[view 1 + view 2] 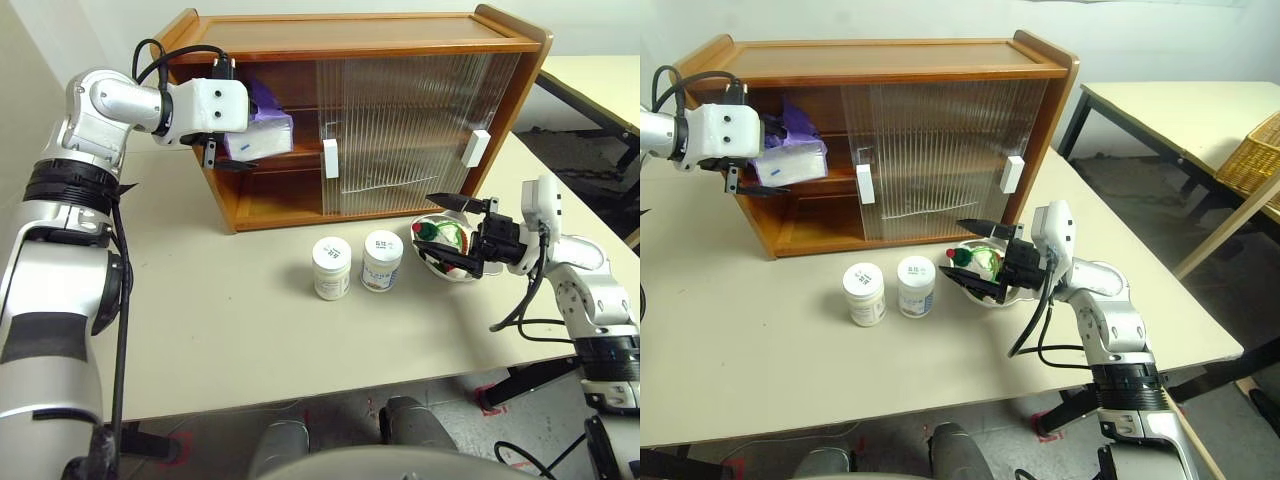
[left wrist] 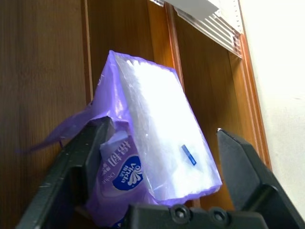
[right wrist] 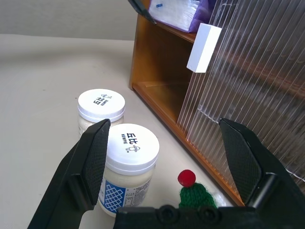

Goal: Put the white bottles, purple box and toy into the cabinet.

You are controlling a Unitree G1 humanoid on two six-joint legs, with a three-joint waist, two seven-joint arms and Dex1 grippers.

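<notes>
The crinkly purple box (image 1: 262, 132) lies on the upper shelf of the wooden cabinet (image 1: 350, 45), between the spread black fingers of the left gripper (image 2: 162, 167), one finger touching its wrap. Two squat white bottles (image 1: 332, 267) (image 1: 382, 260) stand side by side on the smooth beige surface (image 1: 230, 320). The fluffy toy (image 1: 440, 238) sits in a shiny bowl (image 1: 440, 268) beside the wide-open right gripper (image 1: 458, 232).
</notes>
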